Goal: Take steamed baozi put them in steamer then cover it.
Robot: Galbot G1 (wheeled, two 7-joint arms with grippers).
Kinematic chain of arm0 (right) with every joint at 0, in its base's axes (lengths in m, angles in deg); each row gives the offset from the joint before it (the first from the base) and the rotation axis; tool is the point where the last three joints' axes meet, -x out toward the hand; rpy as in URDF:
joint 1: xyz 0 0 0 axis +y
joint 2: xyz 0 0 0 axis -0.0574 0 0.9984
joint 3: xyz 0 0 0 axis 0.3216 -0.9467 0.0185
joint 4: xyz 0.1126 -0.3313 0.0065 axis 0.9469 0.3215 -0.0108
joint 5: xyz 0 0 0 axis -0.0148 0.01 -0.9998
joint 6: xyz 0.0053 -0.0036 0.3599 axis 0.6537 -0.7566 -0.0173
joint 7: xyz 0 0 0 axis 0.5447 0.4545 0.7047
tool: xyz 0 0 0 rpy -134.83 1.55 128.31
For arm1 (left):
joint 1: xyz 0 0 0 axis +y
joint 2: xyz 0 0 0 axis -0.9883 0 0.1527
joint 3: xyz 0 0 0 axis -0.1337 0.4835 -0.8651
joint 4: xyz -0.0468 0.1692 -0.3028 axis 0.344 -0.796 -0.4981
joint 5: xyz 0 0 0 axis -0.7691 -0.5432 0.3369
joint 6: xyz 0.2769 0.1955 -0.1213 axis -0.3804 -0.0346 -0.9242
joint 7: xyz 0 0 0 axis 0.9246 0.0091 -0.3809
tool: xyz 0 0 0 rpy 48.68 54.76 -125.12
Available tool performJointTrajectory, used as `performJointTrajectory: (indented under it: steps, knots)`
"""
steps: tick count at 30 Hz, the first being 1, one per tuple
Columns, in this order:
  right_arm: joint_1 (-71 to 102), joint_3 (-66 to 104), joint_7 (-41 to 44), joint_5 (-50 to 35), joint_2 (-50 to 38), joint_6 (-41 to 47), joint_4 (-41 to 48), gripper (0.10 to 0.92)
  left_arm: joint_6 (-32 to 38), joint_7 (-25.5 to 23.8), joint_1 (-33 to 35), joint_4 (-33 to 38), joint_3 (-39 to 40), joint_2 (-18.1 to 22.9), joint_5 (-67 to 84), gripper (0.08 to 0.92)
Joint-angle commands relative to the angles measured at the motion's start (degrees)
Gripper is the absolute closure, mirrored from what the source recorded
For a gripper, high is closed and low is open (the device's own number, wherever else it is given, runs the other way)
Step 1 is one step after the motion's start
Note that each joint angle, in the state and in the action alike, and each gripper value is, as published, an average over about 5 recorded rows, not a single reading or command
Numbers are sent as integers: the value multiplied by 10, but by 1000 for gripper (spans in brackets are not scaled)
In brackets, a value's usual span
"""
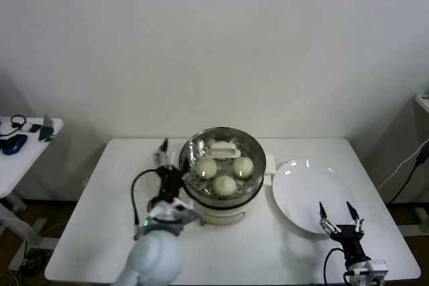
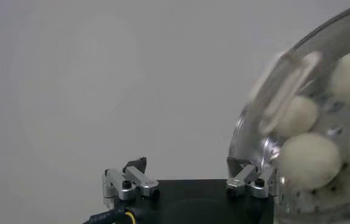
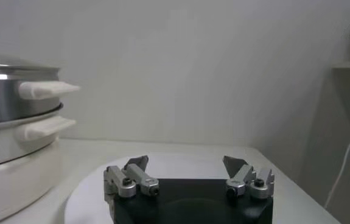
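Note:
The steamer point(image 1: 251, 189) stands at the table's middle on its white base. The clear glass cover point(image 1: 248, 144) lies on it, its cream handle point(image 1: 221, 150) toward the back. Four baozi point(image 1: 224, 184) show through the glass in the head view; the left wrist view shows several point(image 2: 307, 161) behind the cover point(image 2: 254, 122). My left gripper point(image 1: 171, 160) is open at the steamer's left rim; in the left wrist view point(image 2: 187, 163) one finger is close to the cover's edge and nothing is held. My right gripper point(image 1: 336, 211) is open and empty over the plate's near edge, also in its wrist view point(image 3: 187, 161).
A flat white plate point(image 1: 301, 185) lies right of the steamer, bare, and shows in the right wrist view point(image 3: 95, 189) with the steamer's side handles point(image 3: 44, 90). A small side table point(image 1: 27, 149) with small objects stands far left. The wall is behind.

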Motion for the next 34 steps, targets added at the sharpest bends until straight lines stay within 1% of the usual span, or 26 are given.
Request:
performJointTrajectory:
  steps: [1, 5, 9, 13, 16, 19, 34]
  knots:
    - [-6, -7, -1, 26, 19, -4, 1, 203, 312, 112, 155, 24, -297, -2, 498, 177]
    - [-10, -10, 3, 28, 16, -9, 15, 203, 437, 113, 209, -41, -321, 1, 529, 177]
    - [-10, -16, 4, 27, 7, -9, 21, 203, 510, 113, 237, -109, -310, 0, 553, 177]
    - [-9, -20, 3, 26, 3, -9, 23, 203, 567, 107, 237, -178, -292, 0, 556, 177]
    - [-9, -21, 4, 26, 3, -9, 23, 203, 580, 98, 230, -211, -281, 3, 557, 177]
    - [-8, -22, 5, 26, 1, -8, 21, 203, 580, 91, 224, -225, -276, 7, 555, 177]
    - [-8, -27, 14, 26, -4, -13, 16, 203, 557, 69, 223, -217, -275, 14, 554, 177]
